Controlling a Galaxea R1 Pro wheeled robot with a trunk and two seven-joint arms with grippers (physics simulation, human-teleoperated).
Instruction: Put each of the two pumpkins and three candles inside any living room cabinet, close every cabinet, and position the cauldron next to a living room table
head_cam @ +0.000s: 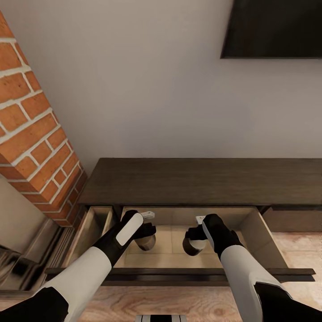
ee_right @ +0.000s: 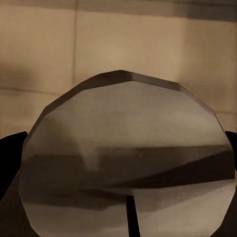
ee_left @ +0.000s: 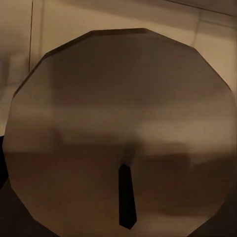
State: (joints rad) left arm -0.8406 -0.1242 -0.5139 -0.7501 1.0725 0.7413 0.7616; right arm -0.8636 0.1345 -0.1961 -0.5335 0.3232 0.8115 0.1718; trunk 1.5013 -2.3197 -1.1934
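Two robot arms reach down into one open drawer (head_cam: 261,235) of the long dark-brown cabinet (head_cam: 201,181), which stands against a pale wall. The drawer front is pulled out toward the robot, and its tan wooden floor lies bare between the two arms and toward the drawer's right wall. A narrower compartment (head_cam: 91,226) sits open just left of the drawer, next to a brick column (head_cam: 36,134). A dark screen (head_cam: 273,27) hangs on the wall above the cabinet's right part.

Inside the drawer, the left gripper (head_cam: 145,232) holds one candle (head_cam: 146,243), and the right gripper (head_cam: 194,235) holds a second candle (head_cam: 193,247); the two candles are apart, side by side.

The left wrist camera shows its candle's (ee_left: 123,123) grey-cream top and dark wick close up. In the right wrist view, dark fingertips (ee_right: 11,148) press the second candle (ee_right: 128,148) at both edges, so those jaws pinch it.
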